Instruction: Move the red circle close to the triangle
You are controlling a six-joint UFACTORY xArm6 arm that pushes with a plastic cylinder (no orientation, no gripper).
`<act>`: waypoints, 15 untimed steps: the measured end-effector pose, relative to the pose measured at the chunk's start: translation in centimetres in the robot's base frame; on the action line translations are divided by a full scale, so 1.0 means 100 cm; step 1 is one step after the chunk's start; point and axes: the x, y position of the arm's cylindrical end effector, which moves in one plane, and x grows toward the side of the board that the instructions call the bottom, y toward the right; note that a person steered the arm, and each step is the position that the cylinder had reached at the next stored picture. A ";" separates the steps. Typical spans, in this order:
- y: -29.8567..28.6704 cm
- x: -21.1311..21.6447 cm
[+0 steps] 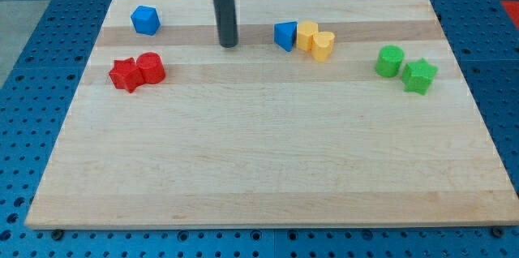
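The red circle (151, 67) lies at the view's left on the wooden board (268, 161), touching a red star (125, 75) on its left. The blue triangle (285, 35) lies near the view's top centre, touching a yellow block (306, 36). My tip (229, 45) rests on the board between them, right of and above the red circle and a short way left of the triangle. It touches no block.
A blue block (145, 19) sits at the top left. A yellow heart (323, 46) touches the other yellow block. A green cylinder (390, 61) and a green star (419, 75) sit at the right. A blue pegboard (49, 15) surrounds the board.
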 end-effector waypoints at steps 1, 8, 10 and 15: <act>-0.033 -0.001; -0.146 0.031; -0.142 0.063; -0.095 0.082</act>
